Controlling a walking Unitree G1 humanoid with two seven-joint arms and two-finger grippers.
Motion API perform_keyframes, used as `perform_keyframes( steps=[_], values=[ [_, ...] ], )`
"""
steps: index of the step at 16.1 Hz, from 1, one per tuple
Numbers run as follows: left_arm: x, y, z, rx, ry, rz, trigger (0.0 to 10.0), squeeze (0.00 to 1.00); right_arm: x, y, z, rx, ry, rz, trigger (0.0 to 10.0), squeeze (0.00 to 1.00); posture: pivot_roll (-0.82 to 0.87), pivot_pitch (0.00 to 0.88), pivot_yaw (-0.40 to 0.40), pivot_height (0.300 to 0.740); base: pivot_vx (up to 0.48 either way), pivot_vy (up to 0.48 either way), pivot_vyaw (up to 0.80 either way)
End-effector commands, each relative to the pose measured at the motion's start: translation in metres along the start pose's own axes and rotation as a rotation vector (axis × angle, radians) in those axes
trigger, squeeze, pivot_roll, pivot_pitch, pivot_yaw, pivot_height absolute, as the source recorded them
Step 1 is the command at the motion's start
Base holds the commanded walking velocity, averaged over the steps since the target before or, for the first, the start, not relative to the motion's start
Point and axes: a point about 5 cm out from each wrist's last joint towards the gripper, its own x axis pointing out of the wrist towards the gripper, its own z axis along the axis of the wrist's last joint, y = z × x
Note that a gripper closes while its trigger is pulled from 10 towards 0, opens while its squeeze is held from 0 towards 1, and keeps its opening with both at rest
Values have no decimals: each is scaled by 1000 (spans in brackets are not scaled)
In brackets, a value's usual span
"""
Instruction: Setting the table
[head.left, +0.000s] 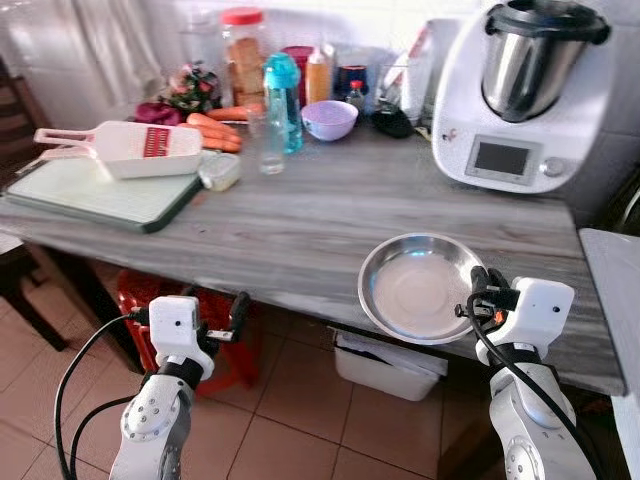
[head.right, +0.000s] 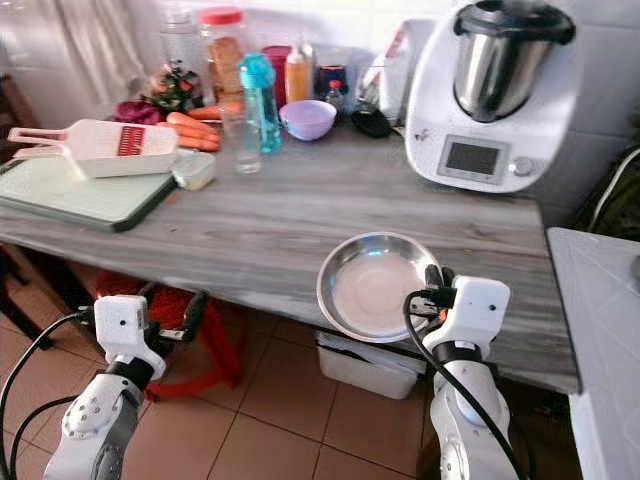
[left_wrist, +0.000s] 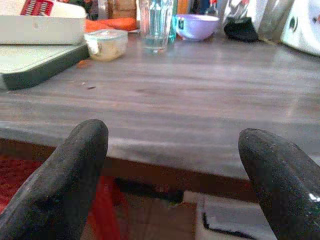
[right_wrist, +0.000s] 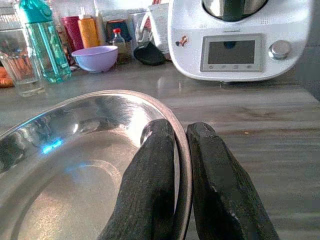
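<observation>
A round steel plate (head.left: 418, 287) is held above the grey wooden counter (head.left: 300, 210) near its front edge, its near side overhanging the edge. My right gripper (head.left: 482, 296) is shut on the steel plate's right rim (right_wrist: 181, 150), one finger inside and one outside. My left gripper (head.left: 225, 320) hangs open above and in front of the counter edge, over the tiled floor, holding nothing; its fingers (left_wrist: 60, 180) frame the counter's front.
A white kitchen machine (head.left: 520, 95) stands at the back right. At the back are a lilac bowl (head.left: 329, 119), a glass (head.left: 270, 140), a teal bottle (head.left: 284, 100), jars and carrots. A green cutting board (head.left: 95, 192) with a white slicer (head.left: 130, 148) lies left. A red stool (head.left: 180, 300) and white bin (head.left: 390, 365) sit underneath.
</observation>
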Motion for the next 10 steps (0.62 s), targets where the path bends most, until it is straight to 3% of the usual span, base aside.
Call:
perform_keyframes(
  steps=[1, 2, 5, 10],
  values=[
    [-5, 0, -2, 31, 16, -6, 10000, 0, 2, -1, 0, 9, -3, -6, 10000, 0, 76, 0, 26, 740, 0, 0, 0],
    [-11, 0, -5, 32, 26, -7, 10000, 0, 5, 1, 1, 13, -6, -1, 10000, 0, 81, 0, 26, 740, 0, 0, 0],
    [-10, 2, -3, 36, 24, 1, 10000, 0, 15, 1, -1, 47, 3, -6, 10000, 0, 98, 0, 23, 740, 0, 0, 0],
    [-15, 1, 1, 53, 7, -64, 10000, 0, 45, 20, -4, 125, 19, 26, 10000, 0, 133, 0, 19, 740, 0, 0, 0]
  ],
)
